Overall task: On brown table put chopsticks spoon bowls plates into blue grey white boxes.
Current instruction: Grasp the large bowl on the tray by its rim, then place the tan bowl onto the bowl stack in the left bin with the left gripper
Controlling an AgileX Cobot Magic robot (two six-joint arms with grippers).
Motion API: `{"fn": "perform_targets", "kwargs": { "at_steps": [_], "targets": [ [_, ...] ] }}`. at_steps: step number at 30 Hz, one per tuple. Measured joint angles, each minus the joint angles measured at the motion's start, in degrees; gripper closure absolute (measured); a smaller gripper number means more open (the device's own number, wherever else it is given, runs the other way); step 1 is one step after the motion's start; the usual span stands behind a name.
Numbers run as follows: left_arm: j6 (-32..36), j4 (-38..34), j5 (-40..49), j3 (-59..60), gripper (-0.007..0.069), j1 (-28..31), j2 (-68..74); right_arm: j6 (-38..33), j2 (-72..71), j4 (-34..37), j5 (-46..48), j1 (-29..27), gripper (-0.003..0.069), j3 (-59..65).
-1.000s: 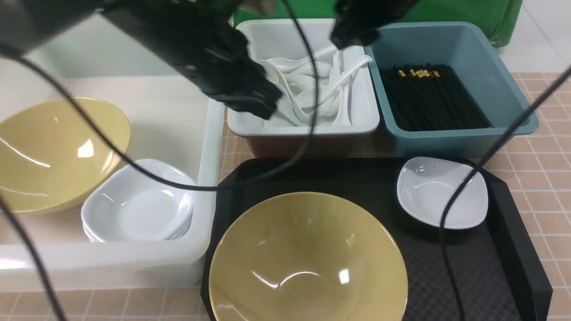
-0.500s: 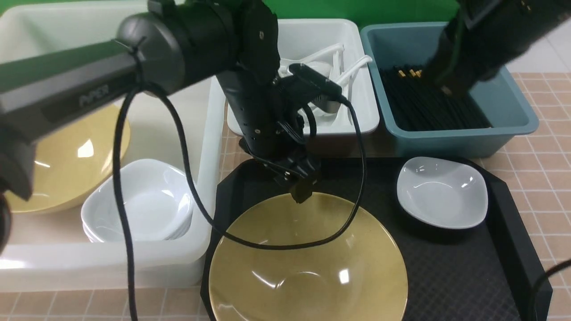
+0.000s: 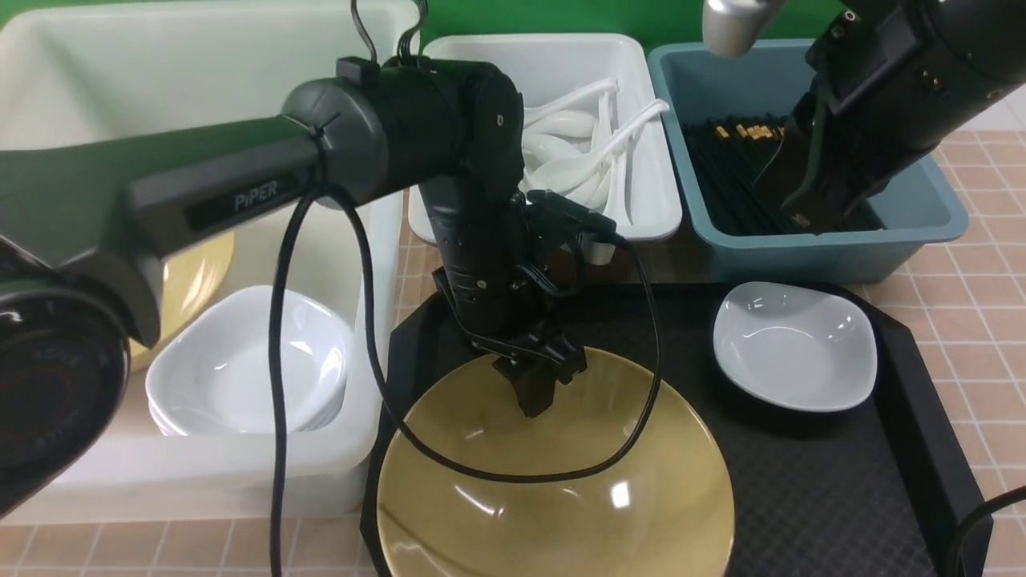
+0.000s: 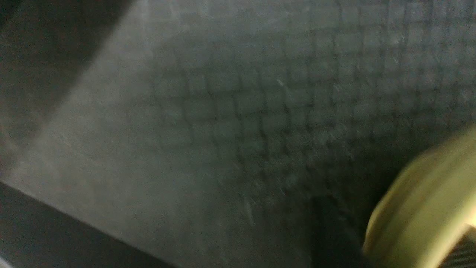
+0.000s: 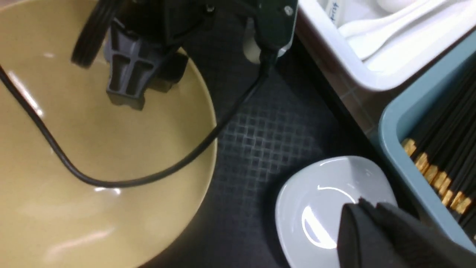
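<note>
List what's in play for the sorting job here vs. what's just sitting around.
Job:
- large yellow ceramic bowl and small white square plate, both on the tray
- big white plastic box holding stacked white plates
- small white box of white spoons
- blue-grey box of black chopsticks

Just there:
- black textured tray
- black cable
- green backdrop

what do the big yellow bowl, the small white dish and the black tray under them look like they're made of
Yellow bowl: probably melamine or glazed ceramic; glossy, with sharp light glints and faint speckling.
White dish: same guess; smooth and shiny with crisp reflections.
Black tray: likely moulded plastic; matt, with a fine grid texture on its floor.
</note>
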Motion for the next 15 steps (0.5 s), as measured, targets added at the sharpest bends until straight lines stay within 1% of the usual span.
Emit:
{"fn": "perform_targets", "kwargs": {
  "at_steps": [1,3,4,7,11,12,13,14,15],
  "targets": [
    [0.0,-0.07,0.22,0.0,0.0487,0.0,-0.07,-0.11,0.0,0.08,0.0,0.0,0.0578,0.0],
    [-0.42,-0.96,0.91,0.0,0.0574,0.05,-1.42,-1.6,0.0,1.17,-0.07,0.0,0.0578,0.0],
    [-0.85,-1.56,0.21,0.0,0.0596,0.05,-2.2,-2.79,0.0,1.7,-0.07,0.13,0.0578,0.0],
    [-0.85,-1.16,-0.51,0.0,0.0615,-0.08,-4.41,-4.23,0.0,1.85,0.06,0.92,0.0578,-0.68],
    [-0.73,-0.54,-1.4,0.0,0.0617,1.06,-10.13,-7.09,0.0,1.91,-0.18,5.26,0.0578,-4.58],
    [-1.07,-0.87,-1.36,0.05,0.0617,2.94,-13.22,-8.34,0.0,1.89,-0.76,7.67,0.0578,-7.07],
    [-1.07,-1.03,-1.36,0.05,0.0617,2.94,-13.58,-8.43,0.0,1.8,-0.96,8.3,0.0578,-7.36],
    [-1.23,-2.32,-1.56,0.21,0.0617,5.44,-16.16,-8.63,0.0,1.05,-1.44,10.57,0.0578,-9.47],
    [-1.23,-3.46,-1.96,0.5,0.0617,7.27,-18.13,-8.76,0.0,0.52,-1.7,11.53,0.0578,-10.67]
  ]
}}
